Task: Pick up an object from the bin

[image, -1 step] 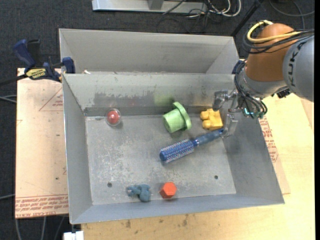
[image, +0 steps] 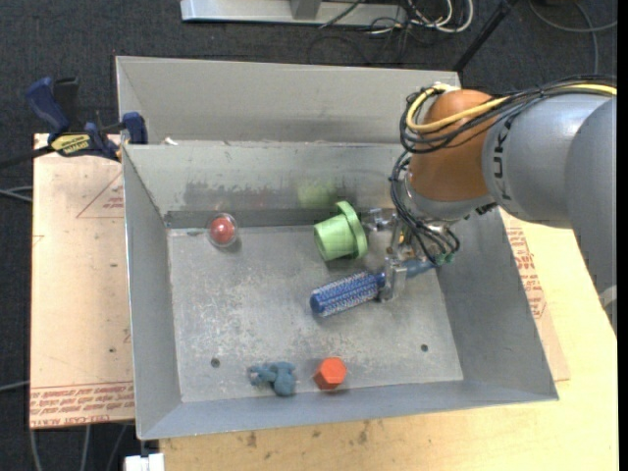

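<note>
My end effector (image: 392, 281) at the blue bristled roller (image: 345, 294)
It sits at the roller's right end, near a green cup (image: 339, 234); open or closed, I cannot tell.

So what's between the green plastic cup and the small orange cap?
A blue bristly roller lies across that stretch, between the green plastic cup and the small orange cap, in the camera view.

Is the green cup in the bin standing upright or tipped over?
Tipped over: the green cup lies on its side, its round rim facing sideways, not up.
</note>
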Available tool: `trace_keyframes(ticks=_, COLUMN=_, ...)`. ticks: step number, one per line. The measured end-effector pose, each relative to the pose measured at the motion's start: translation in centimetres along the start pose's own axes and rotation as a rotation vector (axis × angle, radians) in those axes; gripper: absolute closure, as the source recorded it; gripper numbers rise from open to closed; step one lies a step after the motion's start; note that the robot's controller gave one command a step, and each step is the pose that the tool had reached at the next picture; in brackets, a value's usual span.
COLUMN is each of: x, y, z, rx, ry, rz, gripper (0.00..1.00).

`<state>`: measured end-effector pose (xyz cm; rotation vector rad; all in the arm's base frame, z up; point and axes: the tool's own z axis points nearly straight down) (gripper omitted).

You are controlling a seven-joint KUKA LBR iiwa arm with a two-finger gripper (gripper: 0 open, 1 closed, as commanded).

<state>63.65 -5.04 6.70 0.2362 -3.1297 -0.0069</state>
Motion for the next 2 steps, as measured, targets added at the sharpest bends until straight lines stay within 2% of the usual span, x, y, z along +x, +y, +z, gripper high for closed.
trace_keyframes(ticks=1, x=-0.1, y=-0.4, z=-0.3, rx=0.004, ry=-0.004, rz=0.003, gripper=1.0)
trace_keyframes(ticks=2, x=2.1, y=1.2, z=-15.0, rx=0.006, ry=-0.012, rz=-0.018, gripper=1.0)
